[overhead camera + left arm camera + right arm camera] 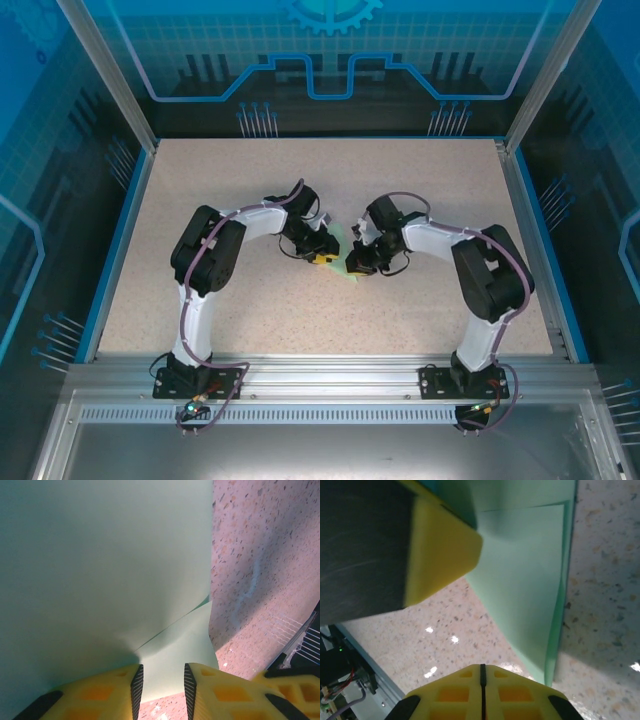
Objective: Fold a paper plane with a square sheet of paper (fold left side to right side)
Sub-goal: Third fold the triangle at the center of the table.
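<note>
The square sheet of paper (100,570), plain pale mint green and creased into overlapping layers, lies near the middle of the speckled bench (300,180), between the two arms. The left tool (163,680) stands parted, its yellow fingers (100,697) set apart with a lower flap of the sheet reaching into the gap. The right tool (481,675) has its fingers pressed together on nothing, its tip just beside the paper's edge.
</note>
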